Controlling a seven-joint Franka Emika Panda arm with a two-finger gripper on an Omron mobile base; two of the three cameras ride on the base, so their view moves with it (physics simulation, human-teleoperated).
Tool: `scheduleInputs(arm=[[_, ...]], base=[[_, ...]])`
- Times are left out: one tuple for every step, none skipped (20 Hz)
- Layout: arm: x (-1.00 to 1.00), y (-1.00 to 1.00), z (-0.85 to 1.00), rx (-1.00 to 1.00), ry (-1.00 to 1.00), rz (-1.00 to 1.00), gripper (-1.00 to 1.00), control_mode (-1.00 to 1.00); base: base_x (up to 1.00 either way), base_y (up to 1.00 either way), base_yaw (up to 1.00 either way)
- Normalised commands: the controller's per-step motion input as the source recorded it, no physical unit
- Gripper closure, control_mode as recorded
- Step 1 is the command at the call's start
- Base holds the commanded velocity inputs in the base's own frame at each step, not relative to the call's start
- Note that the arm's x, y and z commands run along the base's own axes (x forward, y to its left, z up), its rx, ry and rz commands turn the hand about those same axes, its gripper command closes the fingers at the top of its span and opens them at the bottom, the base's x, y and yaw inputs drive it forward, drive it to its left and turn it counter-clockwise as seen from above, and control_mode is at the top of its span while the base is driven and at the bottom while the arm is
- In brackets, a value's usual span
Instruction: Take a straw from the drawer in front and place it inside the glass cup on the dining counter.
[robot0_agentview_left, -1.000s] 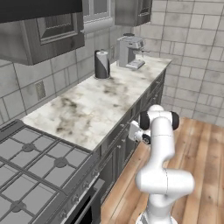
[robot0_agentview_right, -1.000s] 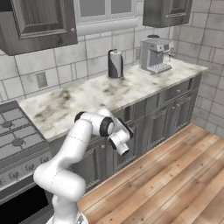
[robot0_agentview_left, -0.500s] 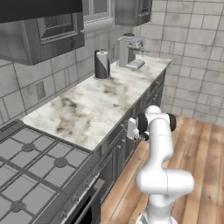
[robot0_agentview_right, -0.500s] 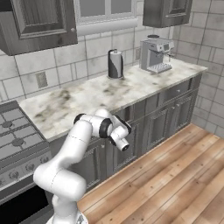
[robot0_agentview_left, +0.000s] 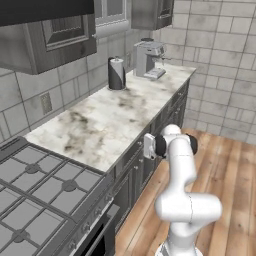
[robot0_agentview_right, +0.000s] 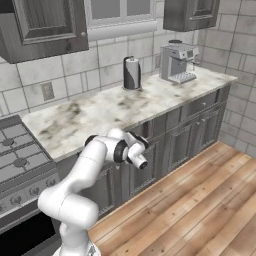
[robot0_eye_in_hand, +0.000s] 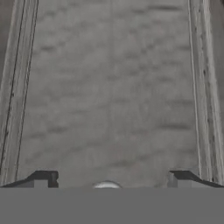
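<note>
The robot is a glossy white arm (robot0_agentview_left: 181, 185) built of thick, rounded tubular segments that swell into bulbous housings at each joint. Dark grey to black bands and round caps mark the joints; one such dark disc sits at the side of the upper joint (robot0_agentview_left: 192, 145), another dark ring circles the wrist (robot0_agentview_right: 120, 151). The lowest segment widens into a smooth white pedestal. At the far end sits a small, blocky white hand with a short white cylinder sticking out beside it. The two-finger gripper (robot0_eye_in_hand: 111, 178) ends in small, squared dark fingertips (robot0_eye_in_hand: 43, 178), set well apart. The surface is plain but for thin dark seams and a dark marking on the base.
</note>
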Motion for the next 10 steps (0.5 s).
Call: scheduleInputs(arm=[[0.24,0.01,-0.31,0.00,0.08,0.00,-1.00,-1.00],[0.23,0.00,-0.31,0.00,0.07,0.00,-1.00,-1.00],[0.26,0.02,-0.32,0.00,0.07,0.00,-1.00,-1.00],[0.29,0.01,-0.32,0.00,0.07,0.00,-1.00,-1.00],[0.28,0.01,-0.31,0.00,0.07,0.00,-1.00,-1.00],[0.27,0.01,-0.29,0.00,0.05,0.00,-1.00,-1.00],[0.23,0.02,-0.29,0.00,0.05,0.00,-1.00,-1.00],[0.16,0.08,-0.29,0.00,0.03,0.00,-1.00,-1.00],[0.08,0.12,-0.24,0.00,0.03,0.00,-1.00,-1.00],[0.00,0.22,-0.22,0.00,0.02,0.00,-1.00,-1.00]], base=[[0.00,0.00,0.00],[0.00,0.00,0.00],[0.00,0.00,0.00],[0.00,0.00,0.00],[0.00,0.00,0.00],[0.00,0.00,0.00],[0.00,0.00,0.00],[0.00,0.00,0.00],[0.00,0.00,0.00],[0.00,0.00,0.00]])
